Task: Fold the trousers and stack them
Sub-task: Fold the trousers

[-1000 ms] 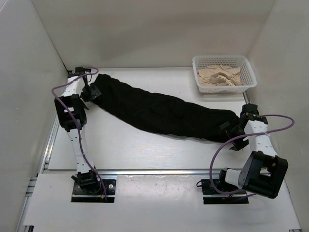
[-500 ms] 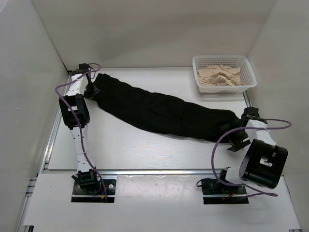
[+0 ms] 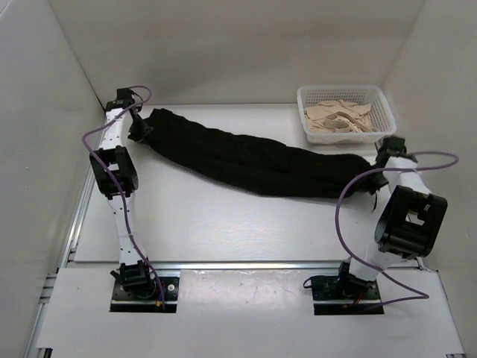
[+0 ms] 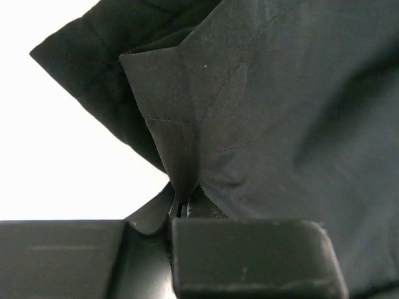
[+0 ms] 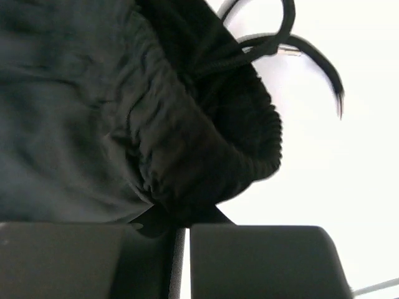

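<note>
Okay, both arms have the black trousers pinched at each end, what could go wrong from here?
1. The left gripper pinches only a thin fold at the hem of the plain black soft-fabric trousers; it could slip out under tension.
2. The black drawstring hangs loose by the right gripper and might snag.
3. The white plastic mesh basket of beige cloth sits close to the right end; a swing could knock it.

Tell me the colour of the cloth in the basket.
The cloth is beige; top external view shows it best.
</note>
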`<action>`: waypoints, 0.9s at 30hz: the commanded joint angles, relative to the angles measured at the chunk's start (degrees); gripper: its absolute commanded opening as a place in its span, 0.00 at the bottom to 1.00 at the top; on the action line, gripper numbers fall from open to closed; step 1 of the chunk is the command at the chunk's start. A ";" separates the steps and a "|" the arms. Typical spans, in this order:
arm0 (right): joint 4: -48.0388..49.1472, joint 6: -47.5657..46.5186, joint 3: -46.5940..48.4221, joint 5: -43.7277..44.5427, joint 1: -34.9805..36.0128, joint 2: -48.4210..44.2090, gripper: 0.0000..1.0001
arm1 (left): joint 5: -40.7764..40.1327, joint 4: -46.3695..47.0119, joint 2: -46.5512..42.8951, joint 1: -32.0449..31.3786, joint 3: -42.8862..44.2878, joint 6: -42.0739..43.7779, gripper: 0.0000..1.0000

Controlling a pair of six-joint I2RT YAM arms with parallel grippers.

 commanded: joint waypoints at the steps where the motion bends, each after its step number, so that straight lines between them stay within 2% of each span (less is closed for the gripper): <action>1: -3.69 -1.72 13.51 6.26 -0.19 -1.24 0.00 | 3.10 1.37 -6.07 3.17 7.33 0.60 0.10; 4: -7.73 -2.34 22.72 6.26 -0.19 -1.24 0.00 | 3.81 -0.65 -7.38 4.31 13.12 0.07 0.10; 6: -9.24 -2.34 25.04 6.26 -0.19 -1.85 0.00 | 4.60 -1.36 -9.05 4.84 13.15 0.07 0.10; 8: -9.24 -2.34 24.35 6.26 -0.19 -3.96 0.00 | 5.40 0.03 -12.83 5.46 8.16 0.07 0.10; 12: -10.38 -2.86 15.93 8.20 -0.90 -9.05 0.00 | 5.22 0.84 -18.72 7.13 -3.26 0.68 0.10; 13: -10.38 -2.87 10.95 8.89 -1.94 -11.76 0.00 | 3.74 1.45 -21.34 7.65 -8.34 1.21 0.10; 16: -11.69 -3.57 1.02 8.90 -4.58 -18.01 0.00 | 0.14 1.98 -26.36 7.66 -16.44 1.83 0.10; 18: -13.10 -3.05 -2.97 10.20 -5.55 -22.66 0.00 | -3.99 1.98 -33.03 8.19 -26.98 1.83 0.10; 19: -13.89 -3.04 -4.55 10.91 -6.34 -23.99 0.06 | -5.57 1.98 -35.49 8.19 -30.67 1.30 0.10; 20: -13.90 -3.04 -6.83 10.92 -6.35 -25.31 0.47 | -6.11 1.46 -37.69 8.80 -37.41 0.78 0.10; 21: -13.90 -3.04 -7.55 10.40 -6.35 -27.50 0.68 | -5.42 1.98 -41.11 8.80 -39.83 0.77 0.25; 22: -13.90 -3.65 -7.56 10.39 -6.35 -28.30 0.82 | -5.42 1.98 -42.01 8.80 -41.16 1.29 0.49; 23: -13.90 -4.18 -7.56 9.35 -6.35 -28.83 0.91 | -6.55 1.20 -42.54 8.80 -41.17 1.82 0.76; 24: -13.90 -4.18 -6.60 8.21 -6.35 -28.84 0.93 | -7.08 -0.72 -43.50 9.41 -41.17 1.83 0.91; 25: -13.90 -4.79 -5.72 7.59 -6.35 -28.84 0.93 | -7.08 -0.74 -44.21 9.94 -41.17 1.83 1.00; 27: -13.90 -5.50 -2.65 5.83 -6.35 -28.84 0.93 | -5.00 -0.74 -46.23 12.40 -43.18 1.30 0.98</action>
